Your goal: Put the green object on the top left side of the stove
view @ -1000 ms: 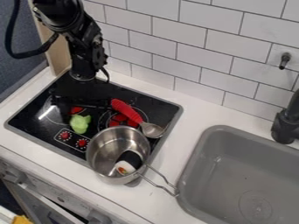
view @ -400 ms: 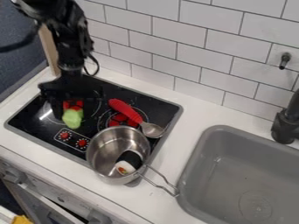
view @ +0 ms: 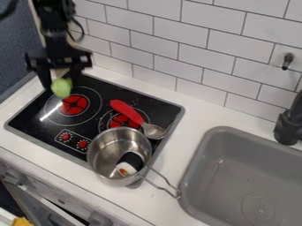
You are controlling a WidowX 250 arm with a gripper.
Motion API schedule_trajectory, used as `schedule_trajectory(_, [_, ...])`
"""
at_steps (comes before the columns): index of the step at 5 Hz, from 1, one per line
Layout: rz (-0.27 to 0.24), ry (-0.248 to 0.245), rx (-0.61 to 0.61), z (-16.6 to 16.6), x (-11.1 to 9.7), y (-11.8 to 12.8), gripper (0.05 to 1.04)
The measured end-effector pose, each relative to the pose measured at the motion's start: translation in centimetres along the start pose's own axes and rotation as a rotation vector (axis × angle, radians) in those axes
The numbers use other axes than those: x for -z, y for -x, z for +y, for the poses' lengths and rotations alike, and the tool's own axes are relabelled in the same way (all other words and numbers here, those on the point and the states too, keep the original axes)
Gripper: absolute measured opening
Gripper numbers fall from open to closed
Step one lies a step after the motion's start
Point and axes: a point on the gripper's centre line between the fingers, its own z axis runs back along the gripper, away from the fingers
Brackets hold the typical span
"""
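Nearest, a smooth, round steel pot (view: pixel 101 151) is holding a black-and-white sushi piece (view: pixel 130 163). Beyond it, a red-handled metal spoon (view: pixel 126 110) is lying on the glossy black stove (view: pixel 35 115). Farthest, your gripper (view: pixel 61 84) is hanging near the stove's upper left corner, its fingers (view: pixel 43 77) pinching the rounded green object (view: pixel 61 88).

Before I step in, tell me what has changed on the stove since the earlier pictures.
The gripper and the green object it holds have moved together toward the view's upper left, to the stove's far left corner, uncovering the left burner. No letting go shows. The pot, the sushi piece in it and the red-handled spoon stayed put.
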Motion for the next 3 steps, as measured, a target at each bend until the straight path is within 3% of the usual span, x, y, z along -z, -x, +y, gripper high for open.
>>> schedule_trajectory(1, [-0.015, 0.012, -0.011, -0.5, 1.3, -2.2, 0.705])
schedule_trajectory(3, [0.015, -0.001, -0.049, -1.3, 4.4, -4.3, 0.704])
